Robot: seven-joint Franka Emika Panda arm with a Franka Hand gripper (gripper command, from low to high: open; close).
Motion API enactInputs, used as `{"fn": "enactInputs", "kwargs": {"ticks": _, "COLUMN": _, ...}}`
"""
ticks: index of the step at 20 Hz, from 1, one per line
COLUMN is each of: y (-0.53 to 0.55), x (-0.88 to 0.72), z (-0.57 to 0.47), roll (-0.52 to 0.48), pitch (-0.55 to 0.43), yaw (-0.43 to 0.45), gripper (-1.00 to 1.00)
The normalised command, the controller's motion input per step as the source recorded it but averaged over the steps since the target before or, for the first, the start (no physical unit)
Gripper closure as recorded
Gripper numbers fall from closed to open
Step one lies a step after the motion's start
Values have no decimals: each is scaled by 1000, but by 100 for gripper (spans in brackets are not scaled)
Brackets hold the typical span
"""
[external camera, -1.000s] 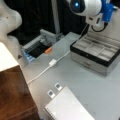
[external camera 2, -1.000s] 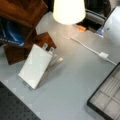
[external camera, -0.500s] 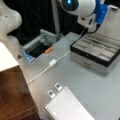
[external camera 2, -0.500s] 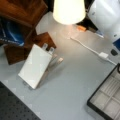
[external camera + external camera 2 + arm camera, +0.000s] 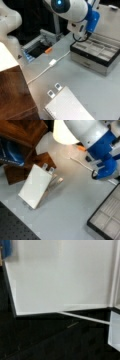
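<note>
My gripper (image 5: 86,33) over the open compartment case (image 5: 100,53), grip state unclear, white cable (image 5: 51,63) at nine o'clock

Grey desk (image 5: 75,75) spreads across both front views. In a front view a white cable (image 5: 47,67) runs over it, with a small white block partway along, well apart from the white notepad (image 5: 68,106) at the bottom, two clips at its top edge. An orange object (image 5: 48,50) lies beside a dark recessed bin (image 5: 37,48). A brown wooden block (image 5: 15,95) sits at the left. In a front view the same notepad (image 5: 36,186) lies tilted below dark wooden pieces (image 5: 22,135).
</note>
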Motion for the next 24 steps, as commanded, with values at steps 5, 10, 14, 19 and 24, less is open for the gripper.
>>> {"fn": "enactInputs", "kwargs": {"ticks": 5, "y": -439, "x": 12, "z": 90, "roll": -516, "pitch": 3, "yaw": 289, "gripper": -100}}
{"fn": "enactInputs", "kwargs": {"ticks": 10, "y": -288, "x": 28, "z": 130, "roll": -870, "pitch": 12, "yaw": 236, "gripper": -100}}
{"fn": "enactInputs", "kwargs": {"ticks": 14, "y": -192, "x": -18, "z": 94, "roll": -743, "pitch": 9, "yaw": 39, "gripper": -100}}
{"fn": "enactInputs", "kwargs": {"ticks": 19, "y": -148, "x": -82, "z": -88, "roll": -588, "pitch": -18, "yaw": -116, "gripper": -100}}
{"fn": "enactInputs", "kwargs": {"ticks": 24, "y": -134, "x": -17, "z": -196, "roll": -431, "pitch": -68, "yaw": -123, "gripper": -100}}
